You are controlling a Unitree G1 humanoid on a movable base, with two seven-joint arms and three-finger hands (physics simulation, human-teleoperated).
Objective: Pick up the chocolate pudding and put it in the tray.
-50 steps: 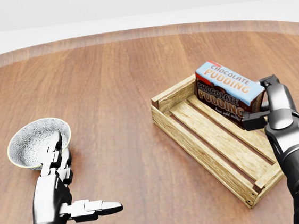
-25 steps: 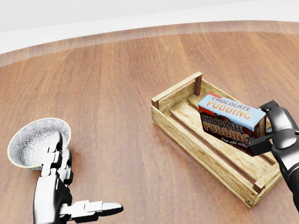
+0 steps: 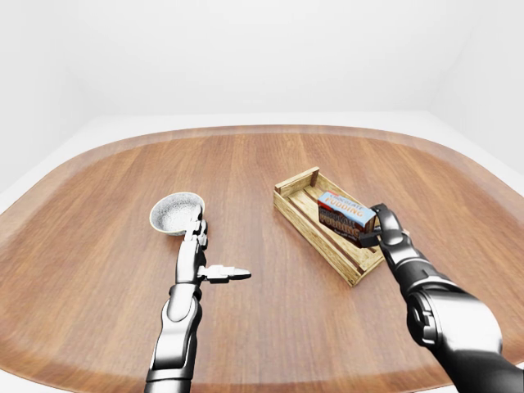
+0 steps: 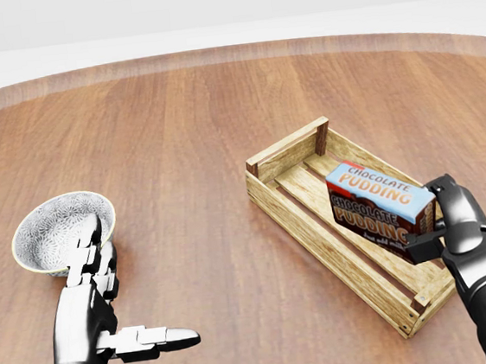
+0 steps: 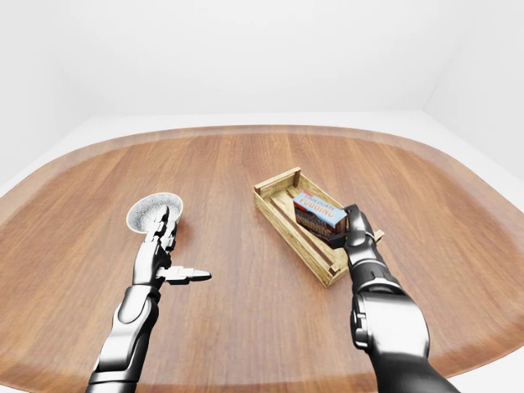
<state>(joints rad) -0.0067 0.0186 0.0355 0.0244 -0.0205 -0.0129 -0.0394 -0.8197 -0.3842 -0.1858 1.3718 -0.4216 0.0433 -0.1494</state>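
Note:
The chocolate pudding (image 4: pixel 375 201) is a box with a light blue top and brown sides. It sits tilted inside the wooden slatted tray (image 4: pixel 303 219), toward the tray's lower right end in the head view. My right hand (image 4: pixel 438 218) grips the box's right end, fingers closed round it. My left hand (image 4: pixel 126 312) hovers open at the lower left, thumb pointing right, holding nothing.
A white speckled bowl (image 4: pixel 52 230) rests on the round wooden table (image 4: pixel 177 137), just above my left hand. The table's curved edge runs along the top of the head view, with a white floor beyond it.
My right hand has lowered the pudding box from above the tray's upper right rim down into the tray and toward its lower end. The left hand stayed still.

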